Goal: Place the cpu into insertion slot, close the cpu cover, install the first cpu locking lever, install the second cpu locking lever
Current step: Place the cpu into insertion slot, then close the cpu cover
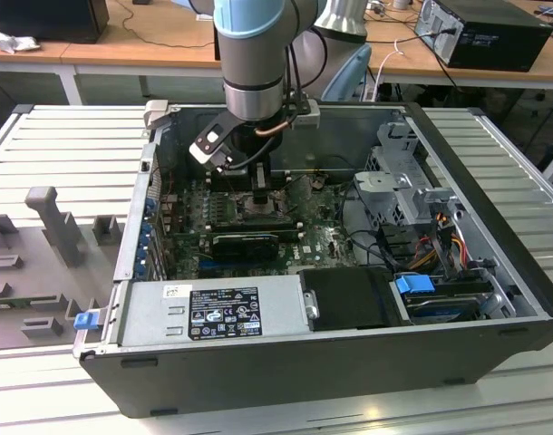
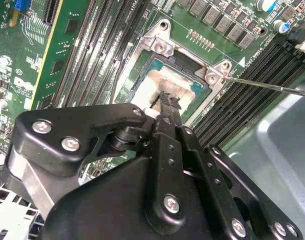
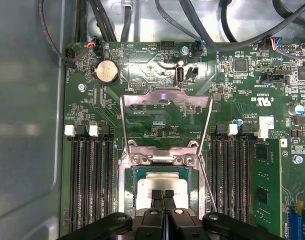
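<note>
Silvery on top, the cpu [image 3: 148,183] lies seated in the insertion slot [image 3: 125,192], where we see the gripper [image 3: 163,194] poised at its face with jaws together and empty; we judge the chip light, stiff yet fragile underneath, best held by opposite edges.

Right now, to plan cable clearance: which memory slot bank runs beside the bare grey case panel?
The bank nearest the coin battery; the other bank, across the socket, borders green board.
</note>
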You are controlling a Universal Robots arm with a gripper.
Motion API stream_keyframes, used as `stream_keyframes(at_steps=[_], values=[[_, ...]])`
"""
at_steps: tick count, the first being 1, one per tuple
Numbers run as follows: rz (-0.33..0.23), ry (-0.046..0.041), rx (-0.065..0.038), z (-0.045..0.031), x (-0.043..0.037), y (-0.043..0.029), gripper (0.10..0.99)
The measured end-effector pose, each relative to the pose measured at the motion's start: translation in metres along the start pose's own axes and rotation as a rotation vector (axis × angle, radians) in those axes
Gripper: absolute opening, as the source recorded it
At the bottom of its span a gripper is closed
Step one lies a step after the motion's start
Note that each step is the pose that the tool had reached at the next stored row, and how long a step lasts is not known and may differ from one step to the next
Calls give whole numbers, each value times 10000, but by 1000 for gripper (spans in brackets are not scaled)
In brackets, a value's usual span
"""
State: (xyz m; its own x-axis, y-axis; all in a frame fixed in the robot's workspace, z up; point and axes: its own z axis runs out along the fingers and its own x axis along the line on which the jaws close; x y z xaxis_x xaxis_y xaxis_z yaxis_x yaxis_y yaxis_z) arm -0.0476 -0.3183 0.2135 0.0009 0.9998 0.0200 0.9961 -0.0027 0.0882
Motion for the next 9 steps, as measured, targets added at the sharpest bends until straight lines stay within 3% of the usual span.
stream_keyframes(at_steps=[9], values=[[3, -1, 9, -10, -1, 14, 106]])
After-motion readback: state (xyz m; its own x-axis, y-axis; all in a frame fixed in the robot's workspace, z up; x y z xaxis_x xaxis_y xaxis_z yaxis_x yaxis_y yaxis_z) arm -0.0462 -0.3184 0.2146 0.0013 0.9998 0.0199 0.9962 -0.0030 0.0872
